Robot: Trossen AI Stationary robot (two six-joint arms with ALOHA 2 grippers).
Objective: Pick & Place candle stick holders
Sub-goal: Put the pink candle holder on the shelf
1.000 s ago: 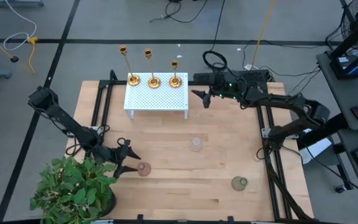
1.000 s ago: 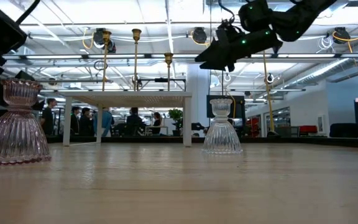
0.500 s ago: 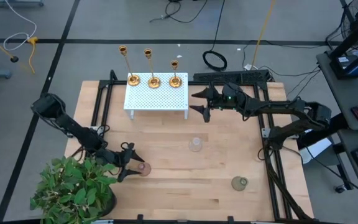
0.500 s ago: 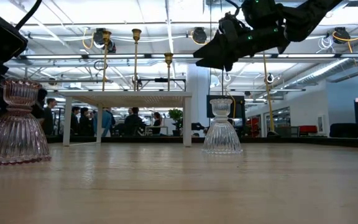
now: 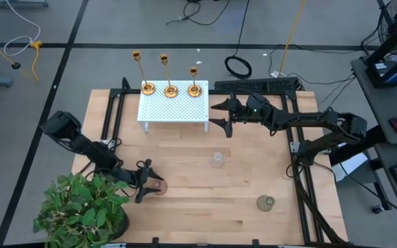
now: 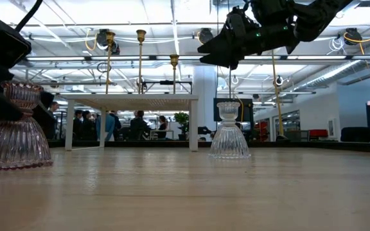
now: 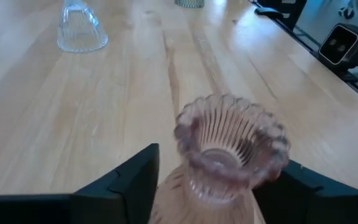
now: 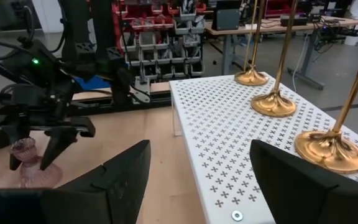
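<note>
Three gold candlesticks [image 5: 171,89] stand by their round bases on a white perforated stand [image 5: 174,110] at the table's far middle; they also show in the right wrist view [image 8: 272,102]. My right gripper [image 5: 223,114] is open and empty, in the air just right of the stand, pointing at it. A pink ribbed glass holder [image 5: 159,186] stands upright on the table at the near left. My left gripper [image 5: 147,182] is open, low over the table, with one finger on either side of the pink holder [image 7: 225,146]. I see no touch.
A clear glass holder [image 5: 217,160] stands mid-table. A small green holder [image 5: 265,202] stands near the right front. A potted plant [image 5: 81,210] fills the near left corner beside my left arm. Black frame rails [image 5: 298,158] run along the table's sides.
My left gripper has gone toward the table's right edge, up to the pink holder, until its open fingers stand on either side of it. My right gripper has gone a little toward the near edge beside the white stand. The holders and candlesticks have not moved.
</note>
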